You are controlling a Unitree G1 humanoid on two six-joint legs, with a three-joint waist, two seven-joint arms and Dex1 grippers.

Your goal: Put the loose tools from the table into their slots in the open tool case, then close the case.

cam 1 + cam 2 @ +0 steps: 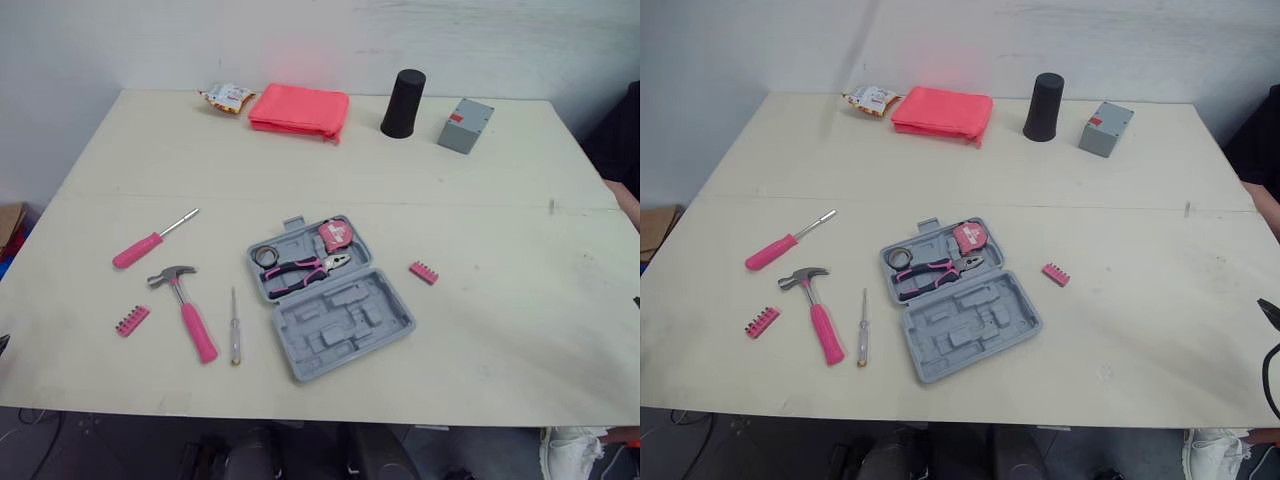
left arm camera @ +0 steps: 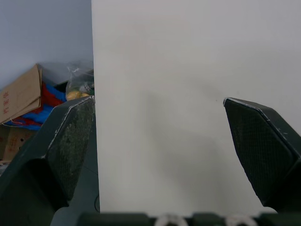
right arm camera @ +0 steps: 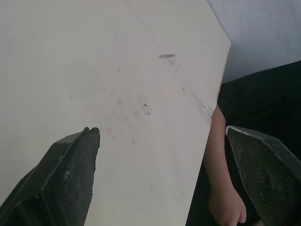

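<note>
left gripper [image 2: 159, 100], right gripper [image 3: 162, 129] wide open, empty; grip pink-handled steel hammer [image 1: 190, 315] mid-handle, left of grey plastic tool case [image 1: 345, 325].

Test room, pale table [image 1: 500, 330], white wall [image 1: 100, 40]

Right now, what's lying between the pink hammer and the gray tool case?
A thin screwdriver lies on the table between the hammer and the case, as the head views show.

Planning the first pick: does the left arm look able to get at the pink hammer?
Probably yes. The hammer lies flat on the robot's left side of the table, apart from the bit strip and slim screwdriver beside it, with nothing over it. The left gripper is open.
</note>
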